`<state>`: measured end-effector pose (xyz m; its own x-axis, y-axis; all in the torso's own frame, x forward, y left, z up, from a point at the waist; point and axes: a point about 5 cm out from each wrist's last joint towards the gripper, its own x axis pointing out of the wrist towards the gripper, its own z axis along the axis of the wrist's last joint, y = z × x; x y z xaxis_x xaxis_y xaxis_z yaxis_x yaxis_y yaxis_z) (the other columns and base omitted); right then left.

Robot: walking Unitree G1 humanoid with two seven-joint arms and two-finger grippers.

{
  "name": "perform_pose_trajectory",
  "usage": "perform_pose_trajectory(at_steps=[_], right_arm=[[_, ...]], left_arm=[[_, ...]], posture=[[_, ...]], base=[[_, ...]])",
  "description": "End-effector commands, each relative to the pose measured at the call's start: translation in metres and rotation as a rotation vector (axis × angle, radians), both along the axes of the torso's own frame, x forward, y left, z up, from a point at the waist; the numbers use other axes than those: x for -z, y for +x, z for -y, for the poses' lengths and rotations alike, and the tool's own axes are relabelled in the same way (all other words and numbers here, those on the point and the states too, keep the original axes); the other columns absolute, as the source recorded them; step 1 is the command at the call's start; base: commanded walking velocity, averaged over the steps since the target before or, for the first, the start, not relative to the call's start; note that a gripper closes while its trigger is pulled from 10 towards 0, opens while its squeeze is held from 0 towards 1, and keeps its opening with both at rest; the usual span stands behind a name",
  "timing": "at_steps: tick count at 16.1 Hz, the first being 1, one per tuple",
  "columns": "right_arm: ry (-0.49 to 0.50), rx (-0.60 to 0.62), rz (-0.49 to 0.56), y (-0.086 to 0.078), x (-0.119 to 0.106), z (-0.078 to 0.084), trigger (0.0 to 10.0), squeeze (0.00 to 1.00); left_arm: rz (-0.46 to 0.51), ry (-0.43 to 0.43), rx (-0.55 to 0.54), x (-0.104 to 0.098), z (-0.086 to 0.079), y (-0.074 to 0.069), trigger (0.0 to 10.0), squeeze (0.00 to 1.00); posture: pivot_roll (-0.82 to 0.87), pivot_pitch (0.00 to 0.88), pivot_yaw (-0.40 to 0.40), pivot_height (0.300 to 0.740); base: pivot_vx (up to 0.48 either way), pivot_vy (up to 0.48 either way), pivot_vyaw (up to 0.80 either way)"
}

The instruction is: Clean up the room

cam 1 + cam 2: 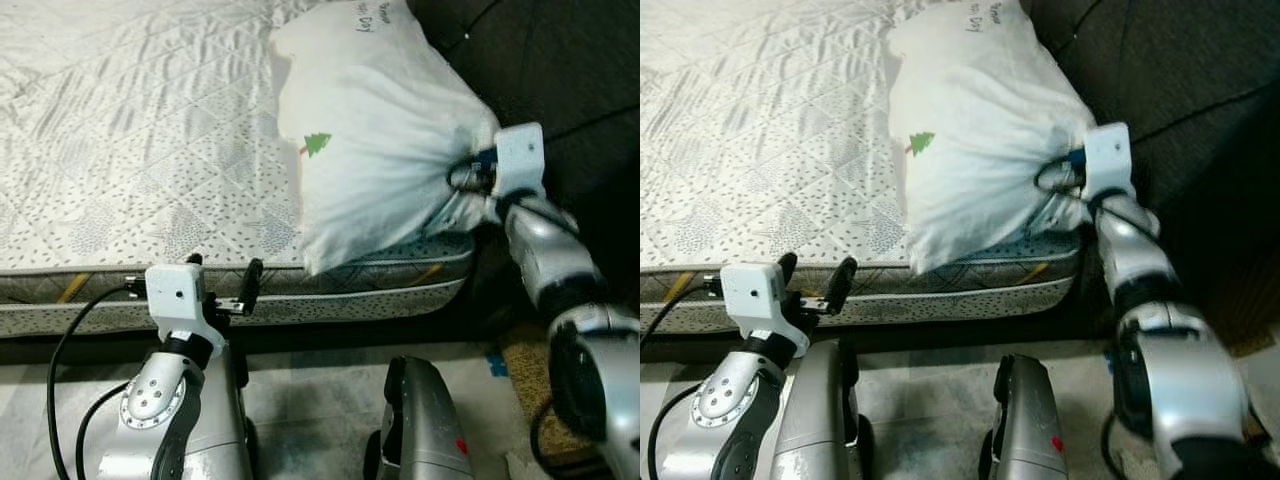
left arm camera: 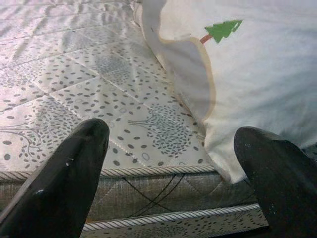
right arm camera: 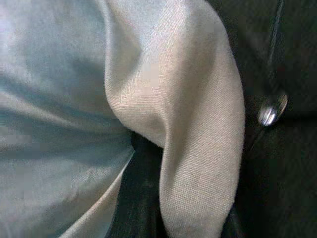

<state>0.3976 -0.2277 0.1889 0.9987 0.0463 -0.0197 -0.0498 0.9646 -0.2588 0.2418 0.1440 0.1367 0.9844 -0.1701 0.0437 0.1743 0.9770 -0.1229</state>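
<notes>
Pillow in hand at the bed's corner

Our right gripper (image 1: 468, 177) is clamped on a bunched corner of the white pillow (image 1: 370, 130), which lies upper right of frame on the mattress (image 1: 130, 150); our left gripper (image 1: 222, 285) waits spread wide at the mattress edge, lower left. We judge we're mid-placement: next comes settling the pillow squarely, then letting go.

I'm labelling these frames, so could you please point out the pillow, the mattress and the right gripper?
pillow (image 1: 370, 130): left eye view, middle of its white case, right of the green tree print.
mattress (image 1: 130, 130): left eye view, bare quilted top.
right gripper (image 1: 462, 176): left eye view, where its fingers pinch the bunched pillow fabric.
</notes>
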Motion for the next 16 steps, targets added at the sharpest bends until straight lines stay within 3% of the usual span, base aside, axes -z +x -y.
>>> perform_pose_trajectory(at_steps=[1,5,8,10,14,16], right_arm=[[0.005,-0.006,0.031,-0.005,-0.001,0.011,0.0,0.00],[0.035,-0.156,-0.025,-0.044,0.039,0.000,0.0,0.00],[0.099,-0.273,-0.072,-0.083,0.059,-0.027,0.0,0.00],[0.141,-0.316,-0.091,-0.096,0.065,-0.042,0.0,0.00],[0.156,-0.289,-0.085,-0.089,0.054,-0.052,0.0,0.00],[0.145,-0.300,-0.062,-0.075,0.044,-0.058,0.0,0.00]], left_arm=[[-0.013,0.011,-0.005,0.004,-0.002,0.000,10.0,0.00],[-0.005,0.021,0.008,0.002,-0.002,0.003,10.0,0.00],[-0.002,0.024,0.013,0.003,-0.002,0.004,10.0,0.00],[0.000,0.025,0.022,0.002,0.001,0.005,10.0,0.00],[0.002,0.034,0.026,0.001,-0.001,0.008,10.0,0.00],[0.002,0.036,0.024,0.001,-0.002,0.009,10.0,0.00]], posture=[[0.00,0.163,-0.017,0.530],[-0.01,0.148,-0.006,0.530],[-0.01,0.144,0.000,0.530],[-0.01,0.138,0.007,0.530],[0.00,0.140,0.012,0.530],[-0.01,0.138,0.014,0.530]], base=[[0.000,0.000,0.00],[0.000,0.000,0.00],[0.000,0.000,0.00],[0.000,0.000,0.00],[0.000,0.000,0.00],[0.000,0.000,0.00]])
